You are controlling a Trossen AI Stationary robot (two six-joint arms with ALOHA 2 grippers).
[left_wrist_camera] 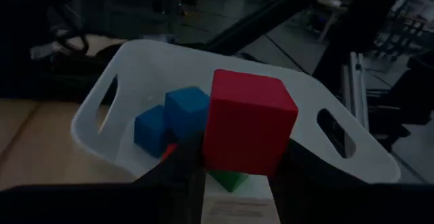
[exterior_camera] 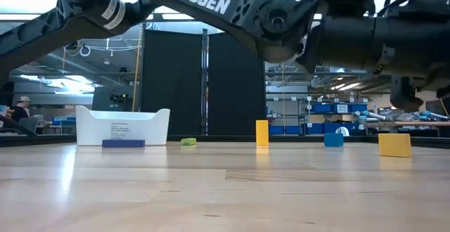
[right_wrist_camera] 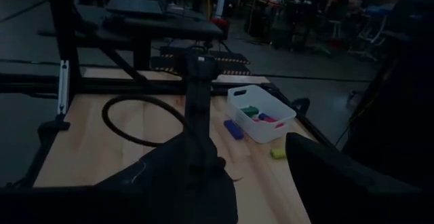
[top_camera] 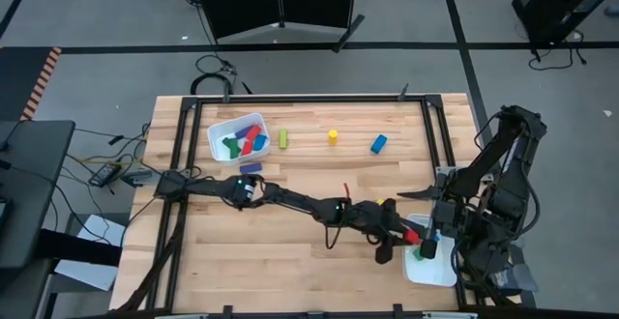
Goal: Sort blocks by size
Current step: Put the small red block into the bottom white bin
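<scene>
A: Status, please.

B: Left gripper [top_camera: 414, 234] is stretched across the light wooden table [top_camera: 319, 261], fingers clamped on a small red cube [left_wrist_camera: 249, 122]. My left wrist view puts it just above the white plastic tray at the near right corner [left_wrist_camera: 102, 108], which holds two blue cubes [left_wrist_camera: 173, 119] and a green block [left_wrist_camera: 227, 180].

A: Right arm?

B: Right gripper [top_camera: 437, 224] is beside that same tray. Its fingers are apart.

A: Rest of the blocks?

B: A second white rectangular tray at the far left [top_camera: 237, 137] has green, red and blue blocks. A dark blue bar [top_camera: 250, 167] lies just in front of it. A lime green bar [top_camera: 283, 138], a yellow block standing upright [top_camera: 333, 136] and a blue block [top_camera: 378, 144] sit in a row along the far side, well apart. My low view also shows a yellow cube on the right [exterior_camera: 394, 145].
</scene>
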